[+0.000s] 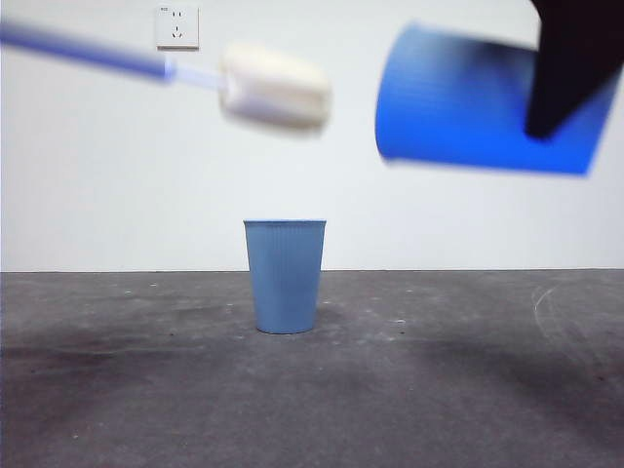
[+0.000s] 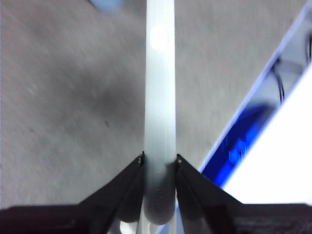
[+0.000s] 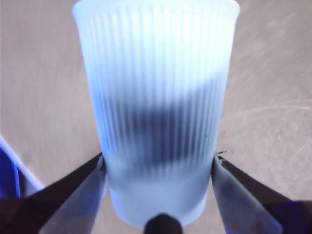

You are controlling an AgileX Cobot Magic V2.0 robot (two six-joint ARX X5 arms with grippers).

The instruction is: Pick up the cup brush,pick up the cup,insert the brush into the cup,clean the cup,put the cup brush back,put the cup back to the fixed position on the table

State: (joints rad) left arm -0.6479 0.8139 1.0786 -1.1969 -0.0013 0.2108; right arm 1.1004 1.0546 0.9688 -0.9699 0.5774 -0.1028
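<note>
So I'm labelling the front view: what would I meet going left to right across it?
Cup brush held up in the air → blue cup standing on the table → tilted blue cup held aloft → dark right pincer gripping it.

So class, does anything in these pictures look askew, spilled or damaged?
Nothing spilled or damaged. Only the held cup is tipped sideways, mouth towards the brush, as the task needs. The other cup stands upright on the table.

Bare laboratory-style test bench: a rough, scuffed dark grey table meets a plain white wall, unfurnished except for one white power socket mounted high on that wall, well above the tabletop.
</note>
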